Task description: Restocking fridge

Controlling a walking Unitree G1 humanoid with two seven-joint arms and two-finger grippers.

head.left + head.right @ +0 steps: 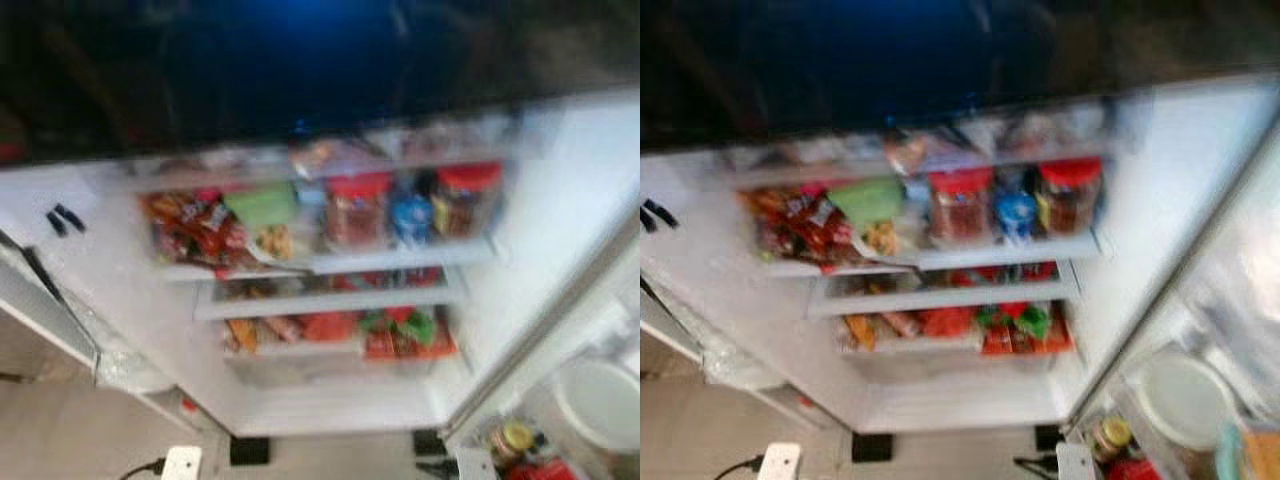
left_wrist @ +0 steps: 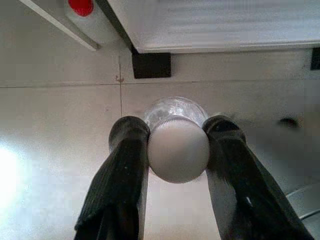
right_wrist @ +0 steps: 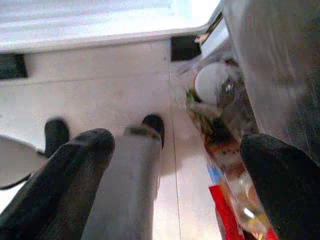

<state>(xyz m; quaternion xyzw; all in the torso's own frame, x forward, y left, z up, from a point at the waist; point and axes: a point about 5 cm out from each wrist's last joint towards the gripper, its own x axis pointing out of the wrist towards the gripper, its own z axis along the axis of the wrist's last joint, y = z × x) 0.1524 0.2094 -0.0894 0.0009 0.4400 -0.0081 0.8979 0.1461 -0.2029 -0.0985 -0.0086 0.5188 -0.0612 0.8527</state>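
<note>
Open fridge (image 1: 560, 200) ahead, blurred, seen from above. On the upper shelf (image 1: 400, 258): red snack bags (image 1: 195, 225) at left, a green pack (image 1: 262, 205) beside them, then two red-lidded jars (image 1: 357, 210) with a blue-topped container (image 1: 410, 215) between. Lower shelves (image 1: 330, 300) packed with orange, red and green packets (image 1: 395, 332), too blurred to name. Right door (image 1: 1230, 300) swung open, its bin holding a white round tub (image 1: 1180, 400) and a small yellow-lidded jar (image 1: 1110, 435). At left, a red-capped bottle (image 2: 82, 7) low beside the fridge. Above the pale tile floor (image 2: 50, 115) near the fridge foot, a white block (image 1: 180, 462) with a black cable on each robot arm.

Left gripper (image 2: 178, 145) clenched on a clear bottle (image 2: 175, 112) by its white cap (image 2: 178, 152), held low above the floor, just near of the fridge base (image 2: 220, 30).

Right gripper (image 3: 180, 165) spread wide, nothing between the fingers (image 3: 75, 165), down by the right door's bin, where a clear bottle with a white cap (image 3: 210, 82) and a red-labelled pack (image 3: 227, 210) lie close ahead.
</note>
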